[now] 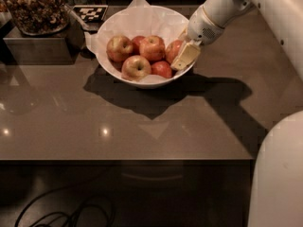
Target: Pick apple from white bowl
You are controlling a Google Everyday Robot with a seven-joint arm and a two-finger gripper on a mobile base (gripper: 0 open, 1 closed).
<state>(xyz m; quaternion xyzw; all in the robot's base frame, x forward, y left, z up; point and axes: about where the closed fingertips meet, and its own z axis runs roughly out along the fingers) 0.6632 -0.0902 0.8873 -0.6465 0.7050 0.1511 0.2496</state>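
The white bowl [142, 18], lined with white paper, stands at the back middle of the brown table and holds several apples. The orange-red apple [173, 49] lies at the bowl's right side. A yellower apple with a stem dimple [136, 67] is at the front, and a smaller deep-red apple [162, 69] sits beside it. My gripper [180, 56] reaches in over the bowl's right rim from the upper right. It sits right against the orange-red apple and hides that apple's right side.
A dark box [35, 41] topped with a container of brown dried material stands at the back left. A black-and-white marker tag [91, 12] lies behind the bowl. My white arm and body [279, 174] fill the right edge. Cables lie on the floor in front.
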